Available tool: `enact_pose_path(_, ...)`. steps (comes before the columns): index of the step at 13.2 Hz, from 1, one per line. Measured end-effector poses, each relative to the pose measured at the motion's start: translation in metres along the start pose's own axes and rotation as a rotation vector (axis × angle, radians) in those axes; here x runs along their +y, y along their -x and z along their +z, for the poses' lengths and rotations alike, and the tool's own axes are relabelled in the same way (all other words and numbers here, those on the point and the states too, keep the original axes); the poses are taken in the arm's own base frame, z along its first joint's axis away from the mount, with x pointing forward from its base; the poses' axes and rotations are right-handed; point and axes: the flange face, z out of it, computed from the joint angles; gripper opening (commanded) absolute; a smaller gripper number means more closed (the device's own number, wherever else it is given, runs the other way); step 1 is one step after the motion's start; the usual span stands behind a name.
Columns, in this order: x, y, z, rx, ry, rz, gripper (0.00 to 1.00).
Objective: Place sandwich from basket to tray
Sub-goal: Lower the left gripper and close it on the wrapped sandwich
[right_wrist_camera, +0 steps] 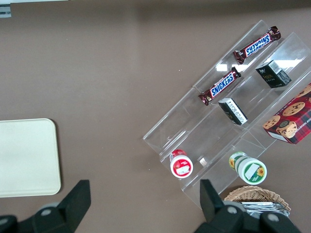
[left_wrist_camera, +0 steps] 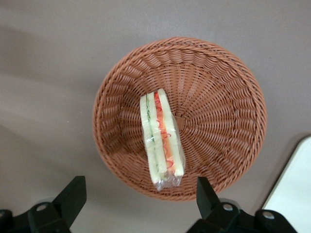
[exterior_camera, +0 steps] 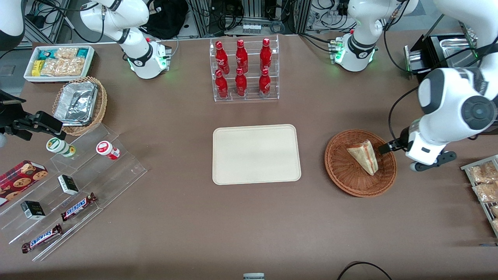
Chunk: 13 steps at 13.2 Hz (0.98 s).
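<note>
1. The gripper [left_wrist_camera: 138, 204] hangs above the table just beside the basket [exterior_camera: 342, 171], at the basket's edge toward the working arm's end of the table. Its fingers [left_wrist_camera: 73, 194] are spread wide and hold nothing.

2. The sandwich [left_wrist_camera: 162, 138] lies in the basket, still in its clear wrap, roughly at the basket's centre. In the wrist view it sits just ahead of the gap between the two fingers, roughly midway across it and not touching either one.

3. The sandwich's long axis points roughly from the gripper toward the basket's centre, so the fingers stand to either side of its narrow width. In my judgement that suits a grasp across the bread faces: a short advance over the rim and a descent should bring the fingers around it with little need for wrist rotation.

4. In the front view the sandwich [exterior_camera: 364, 156] leans with its layered cut edge facing the gripper.

5. The tray [exterior_camera: 256, 154] lies well apart from the basket, toward the parked arm's end of the table, and is bare.
</note>
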Motion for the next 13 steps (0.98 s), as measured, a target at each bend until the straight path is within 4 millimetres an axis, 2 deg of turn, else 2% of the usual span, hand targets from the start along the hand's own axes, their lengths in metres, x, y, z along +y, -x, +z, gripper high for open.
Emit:
enact_pose_path(4, 0.014, 0.019, 0.051, 0.045, 0.023, -0.089, 1.0)
enact_pose_path(7, 0.013, 0.03, 0.085, 0.068, 0.041, -0.118, 1.0)
enact_pose_path(13, 0.013, 0.029, 0.116, 0.053, 0.041, -0.125, 1.0)
